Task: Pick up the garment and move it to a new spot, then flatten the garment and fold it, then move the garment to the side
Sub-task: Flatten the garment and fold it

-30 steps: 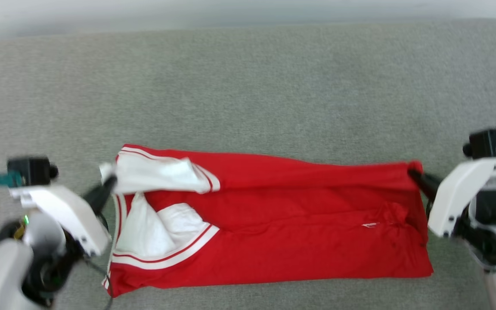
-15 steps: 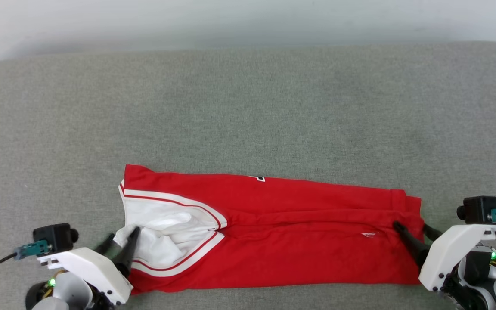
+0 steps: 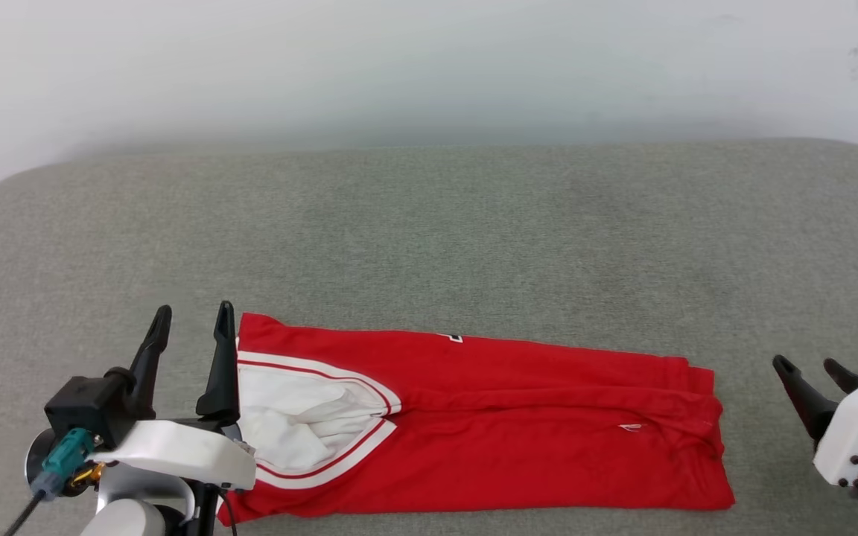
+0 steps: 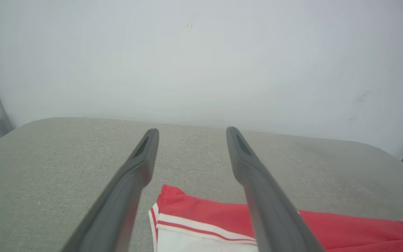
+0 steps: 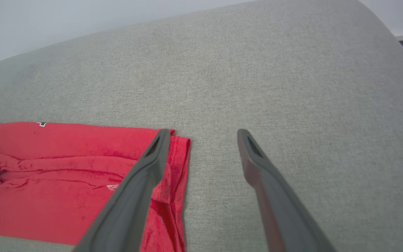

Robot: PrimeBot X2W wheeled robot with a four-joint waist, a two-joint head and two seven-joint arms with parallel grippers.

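Grey woven fabric covers a broad cushion (image 3: 429, 223) with rounded corners, and a pale wall (image 3: 429, 67) rises behind it. Near the cushion's front edge lies the garment (image 3: 518, 432), folded into a long red band that runs left to right. White panels (image 3: 302, 417) with red-and-white striped trim are bunched at its left end. A scrap of black, white-edged print (image 3: 455, 338) peeks out along its far edge, and a small white label (image 3: 631, 427) shows toward the right end. The left gripper (image 3: 195, 307) stands just beside the garment's left end with its two dark fingers spread wide and nothing between them. In the left wrist view this gripper (image 4: 192, 130) points toward the wall, with the garment (image 4: 201, 213) low between its fingers. The right gripper (image 3: 806, 364) sits apart from the garment's right end over bare cushion, its fingers likewise parted and empty. In the right wrist view its (image 5: 204, 131) one finger crosses in front of the red hem (image 5: 65, 182).
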